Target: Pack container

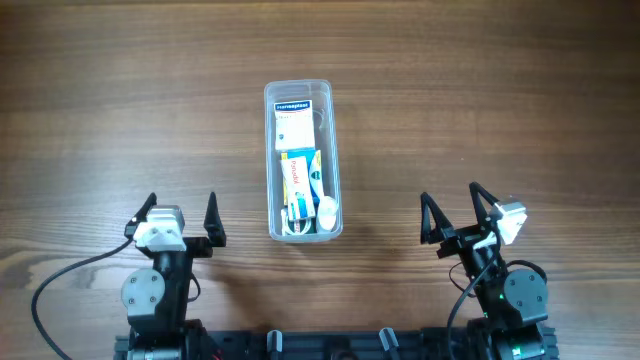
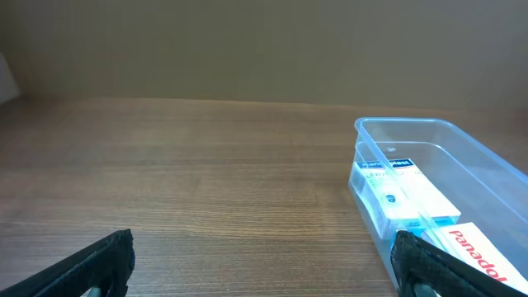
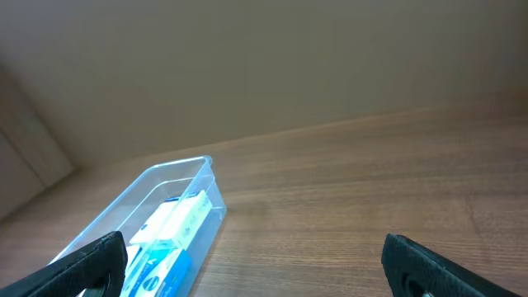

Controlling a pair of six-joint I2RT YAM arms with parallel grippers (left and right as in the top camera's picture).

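The container (image 1: 270, 160), a clear long tub, stands lengthwise in the middle of the wooden table. Inside it lie a white box (image 1: 293, 122) at the far end, a blue and white box (image 1: 301, 178) toward me, and a small white item (image 1: 327, 212) at the near right corner. My left gripper (image 1: 181, 215) rests open near the front edge, left of the tub, with nothing between its fingers. On the tub's right, my right gripper (image 1: 449, 210) is open and empty too. The left wrist view has the container (image 2: 487, 157) at its right; the right wrist view has the container (image 3: 210, 177) at its left.
Bare wooden tabletop (image 1: 480, 110) surrounds the tub on all sides. The arm bases and a black cable (image 1: 70, 275) sit along the front edge. A plain wall shows behind the table in both wrist views.
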